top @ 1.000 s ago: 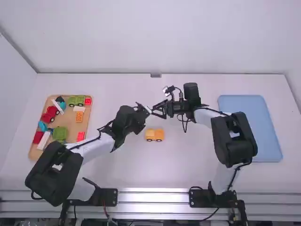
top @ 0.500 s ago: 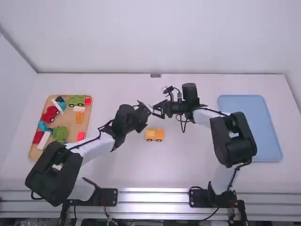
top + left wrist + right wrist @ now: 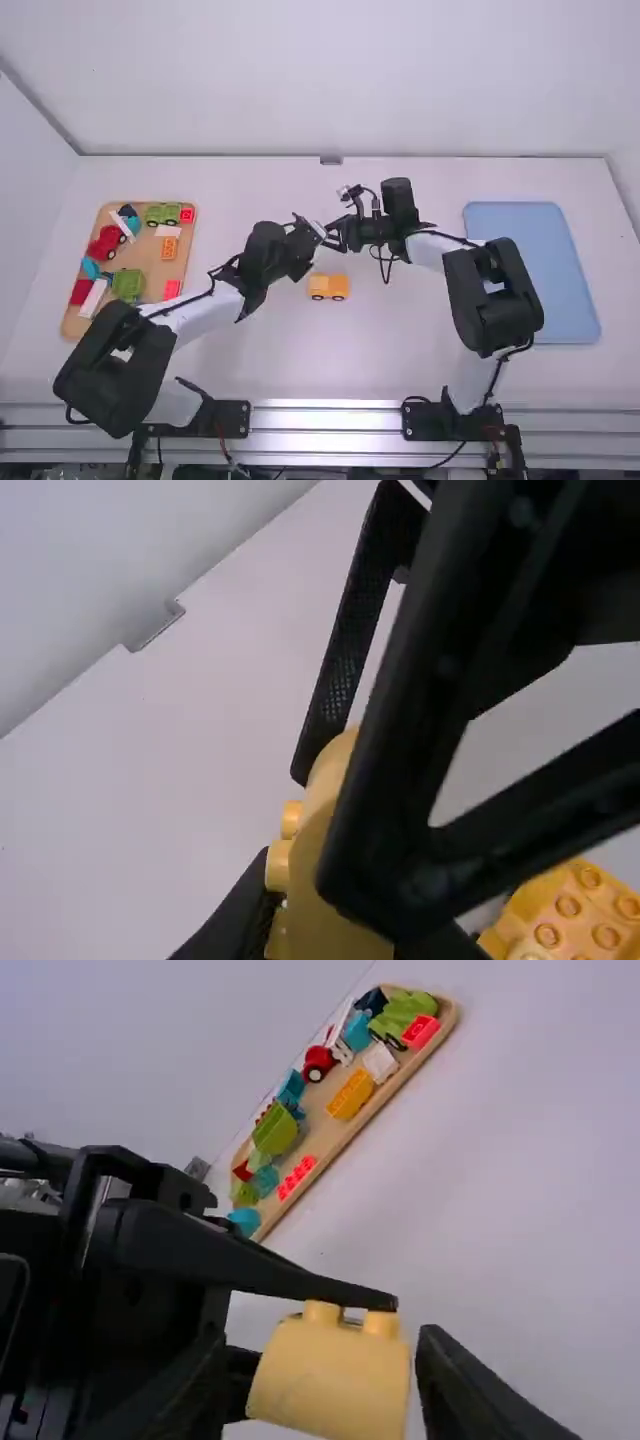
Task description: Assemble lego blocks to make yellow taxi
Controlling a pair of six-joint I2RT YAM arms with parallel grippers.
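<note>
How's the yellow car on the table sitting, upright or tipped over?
Upright. The yellow car shows wheels low on its near side in the high view, and studs on top in the left wrist view.

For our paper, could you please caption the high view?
Black left gripper and black right gripper meet near the wheeled yellow plastic vehicle.

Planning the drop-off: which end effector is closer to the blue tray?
Right. The right end effector is mid-table, toward the blue tray; the left end effector is just past it, farther from the tray.
</note>
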